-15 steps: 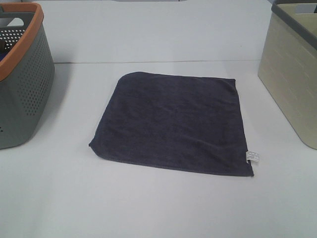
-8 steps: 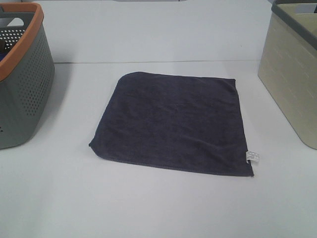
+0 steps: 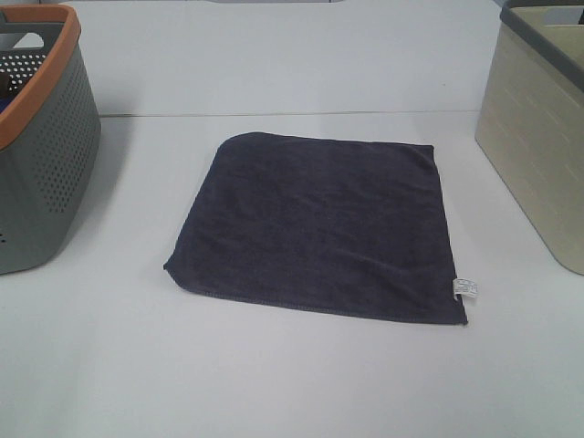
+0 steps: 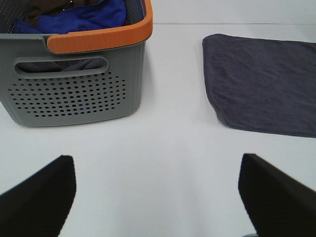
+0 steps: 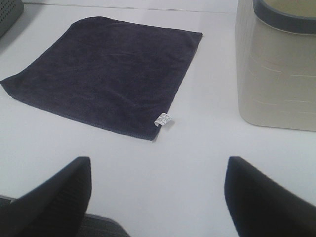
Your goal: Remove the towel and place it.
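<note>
The towel (image 3: 319, 224) is a dark charcoal-navy square cloth lying flat on the white table in the middle of the exterior view, with a small white tag (image 3: 466, 288) at its near right corner. It also shows in the left wrist view (image 4: 261, 84) and in the right wrist view (image 5: 103, 69). Neither arm shows in the exterior view. My left gripper (image 4: 158, 197) is open and empty, back from the towel, with the table between its fingers. My right gripper (image 5: 158, 197) is open and empty, short of the tag corner.
A grey perforated basket with an orange rim (image 3: 41, 146) stands at the left and holds blue and dark cloths (image 4: 79, 17). A beige bin with a grey rim (image 3: 538, 137) stands at the right, and shows in the right wrist view (image 5: 276, 74).
</note>
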`<state>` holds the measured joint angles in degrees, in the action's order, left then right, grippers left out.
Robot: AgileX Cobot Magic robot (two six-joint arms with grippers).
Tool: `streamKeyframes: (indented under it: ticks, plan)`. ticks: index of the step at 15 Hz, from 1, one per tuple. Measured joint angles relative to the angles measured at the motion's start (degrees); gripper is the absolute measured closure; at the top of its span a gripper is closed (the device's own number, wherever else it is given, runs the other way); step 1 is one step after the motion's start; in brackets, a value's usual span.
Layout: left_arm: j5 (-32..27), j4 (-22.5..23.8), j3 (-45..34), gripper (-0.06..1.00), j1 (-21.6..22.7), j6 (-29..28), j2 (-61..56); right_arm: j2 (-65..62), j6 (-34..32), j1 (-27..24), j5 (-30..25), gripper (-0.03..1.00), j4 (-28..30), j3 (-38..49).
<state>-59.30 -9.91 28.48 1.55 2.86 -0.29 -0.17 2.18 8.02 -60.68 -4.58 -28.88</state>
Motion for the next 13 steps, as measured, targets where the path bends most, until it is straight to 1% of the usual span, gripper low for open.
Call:
streamKeyframes:
  ticks: [13]
  plan:
    - [0.00, 0.00, 0.00, 0.11, 0.00, 0.00, 0.00, 0.00, 0.00, 0.00, 0.00, 0.22, 0.00, 0.00]
